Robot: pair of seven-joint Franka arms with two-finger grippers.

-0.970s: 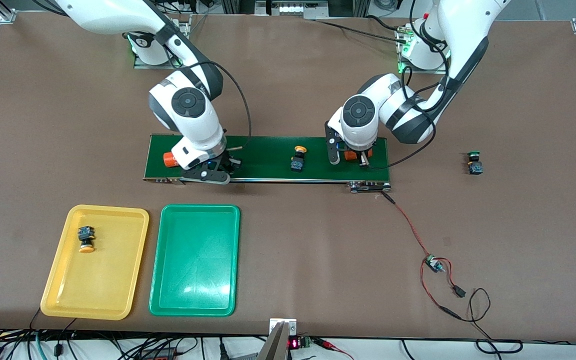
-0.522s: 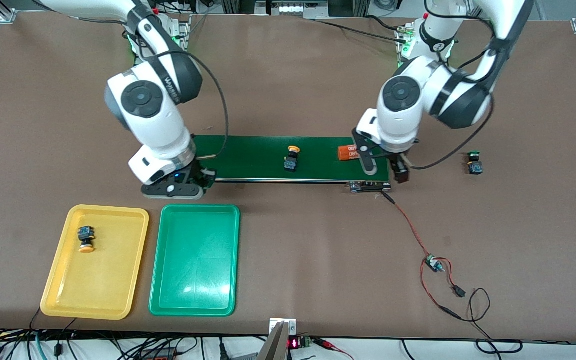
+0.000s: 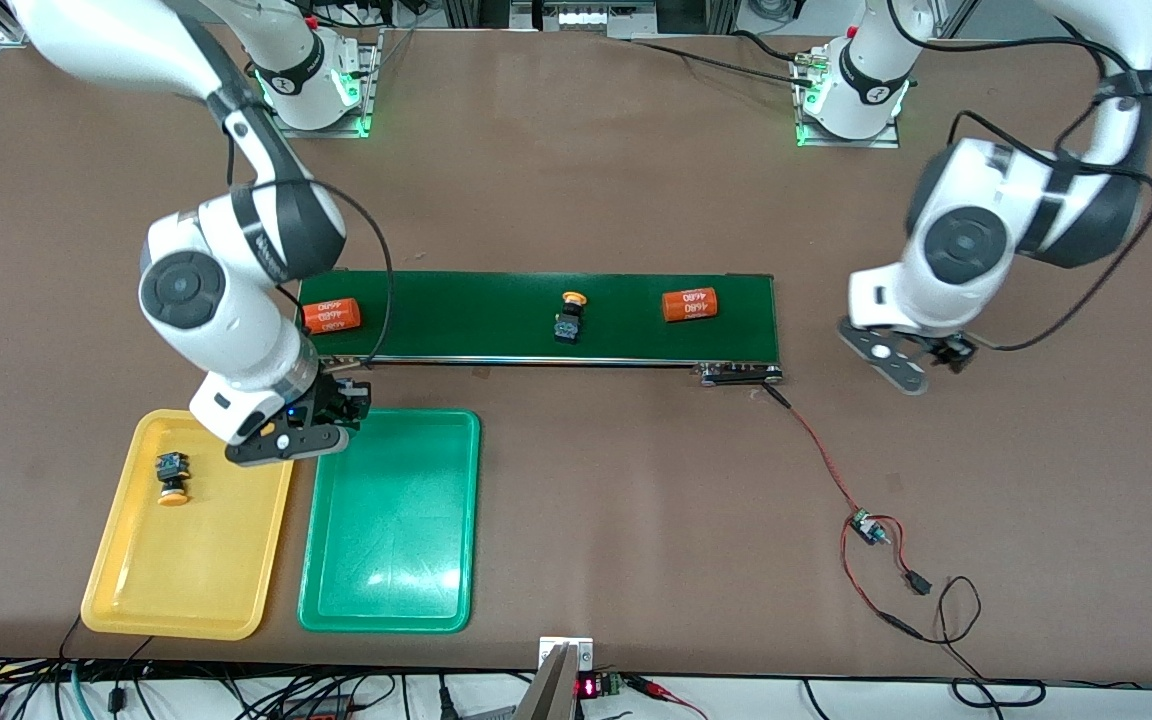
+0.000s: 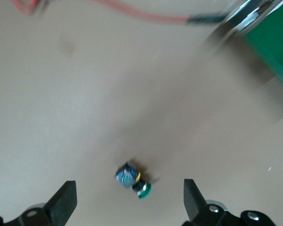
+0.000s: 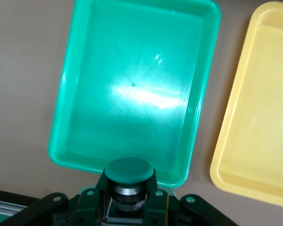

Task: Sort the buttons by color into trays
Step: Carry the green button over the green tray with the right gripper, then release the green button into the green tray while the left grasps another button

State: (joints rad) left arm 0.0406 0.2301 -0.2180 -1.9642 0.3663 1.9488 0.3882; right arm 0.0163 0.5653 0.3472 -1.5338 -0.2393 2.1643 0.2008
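My right gripper (image 3: 341, 402) is shut on a green-capped button (image 5: 129, 170) and hangs over the edge of the green tray (image 3: 391, 520) closest to the belt, beside the yellow tray (image 3: 206, 560). One yellow button (image 3: 172, 478) lies in the yellow tray. Another yellow button (image 3: 568, 318) sits on the dark-green conveyor belt (image 3: 496, 310). My left gripper (image 3: 921, 358) is open above the bare table past the belt's end, toward the left arm's end. A second green button (image 4: 133, 180) lies on the table under its spread fingers (image 4: 66, 202), untouched. The arm hides that button in the front view.
Two orange cylinders with white print (image 3: 331, 314) (image 3: 689, 304) lie on the belt, one near each end. A red cable with a small circuit board (image 3: 871, 525) runs from the belt's end toward the table's front edge. The green tray (image 5: 132, 56) holds nothing.
The right arm left the belt and carried the green button to the trays. The left gripper released an orange cylinder on the belt, opened and swung over the green button. The belt's yellow button drifted along.
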